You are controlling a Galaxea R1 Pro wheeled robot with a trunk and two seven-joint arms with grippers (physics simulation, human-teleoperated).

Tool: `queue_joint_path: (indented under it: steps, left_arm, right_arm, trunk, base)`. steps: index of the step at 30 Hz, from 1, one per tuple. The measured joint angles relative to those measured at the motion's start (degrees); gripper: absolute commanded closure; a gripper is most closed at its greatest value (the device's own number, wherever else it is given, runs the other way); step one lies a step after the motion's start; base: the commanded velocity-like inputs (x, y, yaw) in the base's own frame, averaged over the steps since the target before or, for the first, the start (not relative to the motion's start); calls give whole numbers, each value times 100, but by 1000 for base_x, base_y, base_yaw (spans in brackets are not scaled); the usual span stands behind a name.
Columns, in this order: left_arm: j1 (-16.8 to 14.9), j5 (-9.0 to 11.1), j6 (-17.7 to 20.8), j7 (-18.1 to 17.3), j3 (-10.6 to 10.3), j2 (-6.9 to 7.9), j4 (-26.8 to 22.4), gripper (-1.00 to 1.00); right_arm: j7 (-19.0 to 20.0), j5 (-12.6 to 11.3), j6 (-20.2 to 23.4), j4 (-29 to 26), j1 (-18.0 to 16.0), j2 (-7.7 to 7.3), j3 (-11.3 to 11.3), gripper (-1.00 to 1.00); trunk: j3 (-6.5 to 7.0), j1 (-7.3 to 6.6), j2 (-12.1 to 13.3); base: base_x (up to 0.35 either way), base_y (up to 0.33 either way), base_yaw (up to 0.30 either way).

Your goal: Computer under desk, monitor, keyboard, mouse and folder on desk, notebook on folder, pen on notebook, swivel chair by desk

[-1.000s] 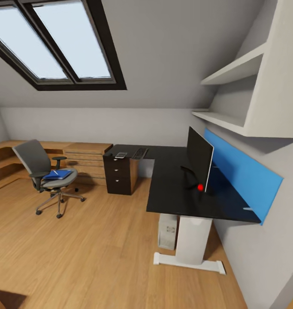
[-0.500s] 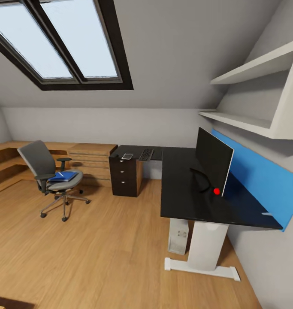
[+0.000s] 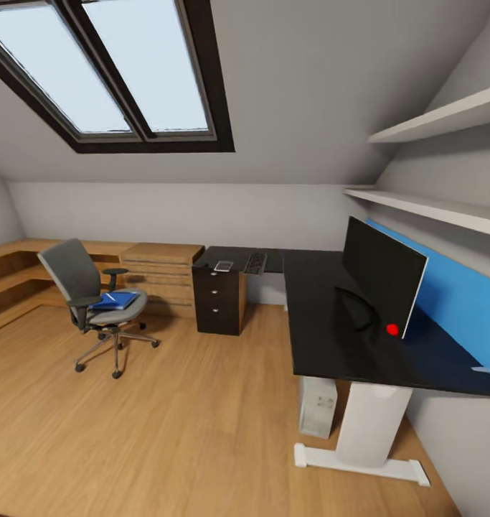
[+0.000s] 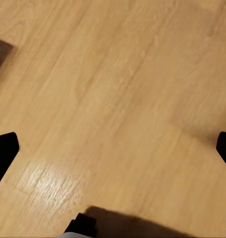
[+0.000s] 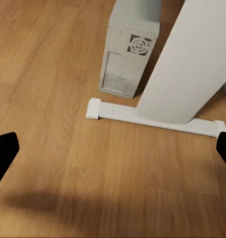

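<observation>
The folder [image 3: 117, 299] lies flat on the chair [image 3: 94, 305] seat, well apart from the surface [image 3: 331, 323], with a thin light pen on it. Thin and stiff, it likely slides easily, so a pinch at an overhanging edge suits it. The monitor [image 3: 382, 276] stands on the surface, the keyboard [image 3: 255, 263] at its far end, the computer [image 3: 318, 406] beneath. Both arms' jaws stand spread wide, holding nothing.
</observation>
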Motion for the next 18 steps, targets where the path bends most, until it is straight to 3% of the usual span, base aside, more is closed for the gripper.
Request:
queue_joint_path:
  steps: [9, 18]
  left_arm:
    - [0, 7, 1, 0, 8, 5, 1, -100]
    - [-2, 9, 8, -7, 1, -2, 4, -100]
  right_arm:
    - [7, 1, 0, 1, 0, 0, 1, -100]
    - [10, -7, 9, 9, 0, 26, 13, -100]
  trunk:
    - [71, 0, 0]
    - [43, -1, 1]
  base:
    - [150, 278, 0]
    - [190, 271, 0]
